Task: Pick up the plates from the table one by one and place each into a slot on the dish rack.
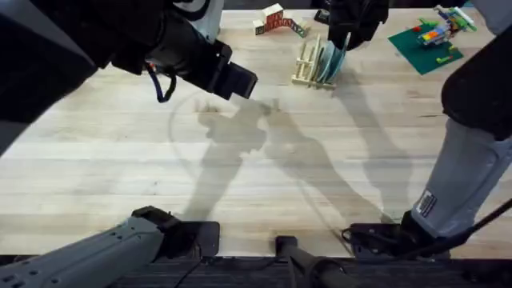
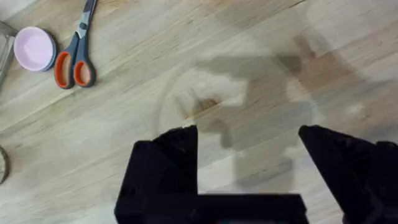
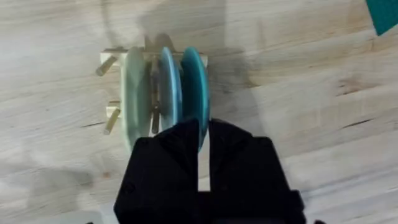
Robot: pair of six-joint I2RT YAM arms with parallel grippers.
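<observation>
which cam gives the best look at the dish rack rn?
Right wrist: the dish rack sits straight below the right claw, pegs visible, three plates standing in its slots. Overhead shows the rack far off, partly behind that arm. Left wrist faces bare table, scissors.

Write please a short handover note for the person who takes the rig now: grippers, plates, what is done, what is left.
Left gripper: open, empty, above bare table.
Right gripper: over the dish rack, fingers nearly closed at the rim of the turquoise plate; grip or release is unclear.
Plates: turquoise, light blue plate and a pale plate stand upright in rack slots.
Done: plates racked.
Left: confirm release, retract the right arm.
</observation>
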